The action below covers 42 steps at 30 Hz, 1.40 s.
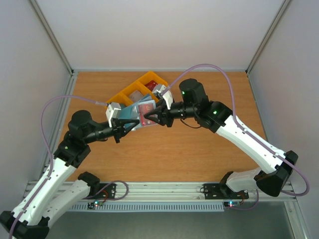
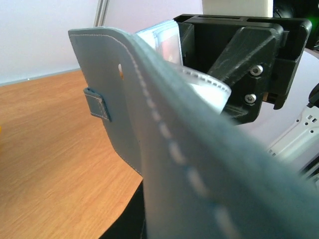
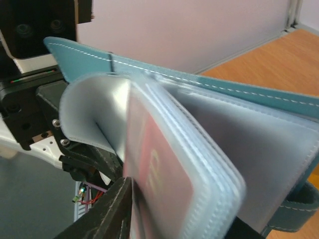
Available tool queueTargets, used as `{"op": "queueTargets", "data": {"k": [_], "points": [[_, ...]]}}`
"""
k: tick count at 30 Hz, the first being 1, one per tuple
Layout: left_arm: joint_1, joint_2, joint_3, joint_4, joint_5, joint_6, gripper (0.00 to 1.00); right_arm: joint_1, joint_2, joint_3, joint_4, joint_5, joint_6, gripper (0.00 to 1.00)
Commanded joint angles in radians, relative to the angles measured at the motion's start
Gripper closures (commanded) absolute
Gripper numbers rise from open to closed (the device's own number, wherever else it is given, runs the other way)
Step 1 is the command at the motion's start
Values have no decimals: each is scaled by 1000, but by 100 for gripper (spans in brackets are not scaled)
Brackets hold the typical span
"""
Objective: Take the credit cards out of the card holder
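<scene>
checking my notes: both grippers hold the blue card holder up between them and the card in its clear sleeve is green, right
Not green: the card in the clear sleeve of the card holder is red, as the right wrist view shows. And only the left gripper holds the card holder up.

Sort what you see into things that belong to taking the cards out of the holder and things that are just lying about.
Belongs to the job: card holder, held up off the table; red card in its clear sleeve; left gripper; right gripper.
Just lying about: yellow bins; purple cables.
</scene>
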Motion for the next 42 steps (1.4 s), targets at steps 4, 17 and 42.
{"op": "queueTargets", "data": {"k": [4,17,42], "points": [[-8,-24,-1,66,34,18,100,-1,-76,-21,-1,-62,-54,55],[-45,-42,34,-195,-286,286,100,84,-269,-112,-10,130,-572,38],[-187,-100,-55,-36,-664,740,100,252,-87,-140,171,358,-478,46]]}}
